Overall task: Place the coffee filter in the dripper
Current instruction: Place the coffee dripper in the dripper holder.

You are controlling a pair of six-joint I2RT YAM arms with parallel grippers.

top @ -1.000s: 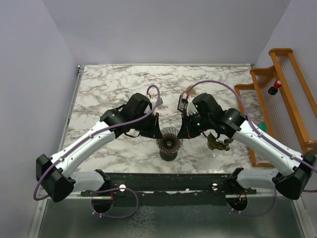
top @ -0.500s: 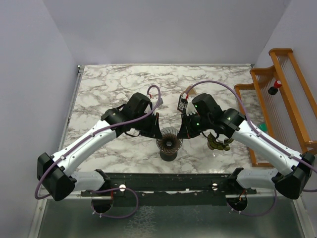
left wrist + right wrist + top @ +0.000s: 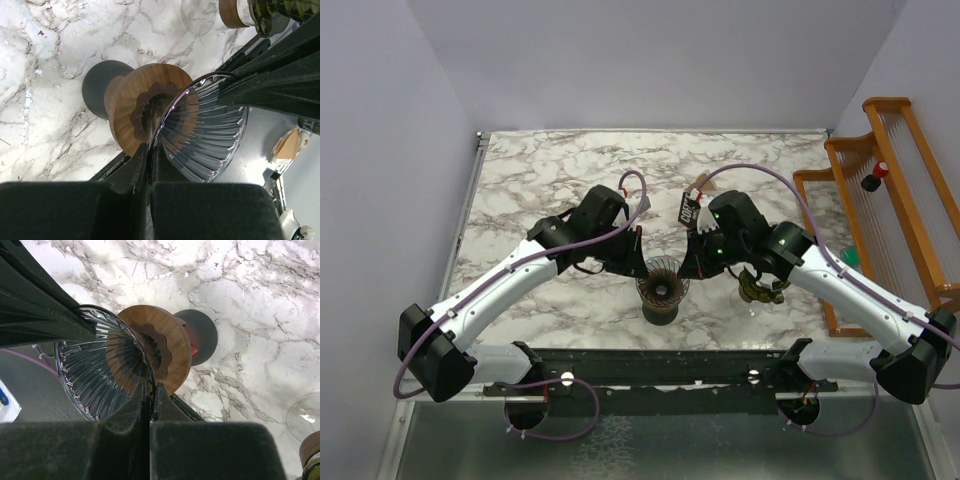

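Little changed: left arm edged slightly, dripper (image 3: 662, 282) stayed put. We saw left gripper (image 3: 150, 150) and right gripper (image 3: 151, 390) still pinched shut on the clear coffee filter's rim, opposite sides. Coffee filter in every view, being lowered into the dripper, so we judged placement under way.

place: robotics lab | evidence: bare walls (image 3: 650, 60), marble table (image 3: 540, 170), arms (image 3: 500, 285) on rail (image 3: 660, 368)

Bright, even, diffuse light from above in all three views. Faint, soft-edged shadows on the counter (image 3: 50, 50) beyond the left tool (image 3: 149, 147). Thin glare streaks along the clear ribbed coffee filter, just beside the right tool (image 3: 150, 387). Dark, soft-focus finger bodies low in both wrist views. Mild wide-angle stretch toward the edges.
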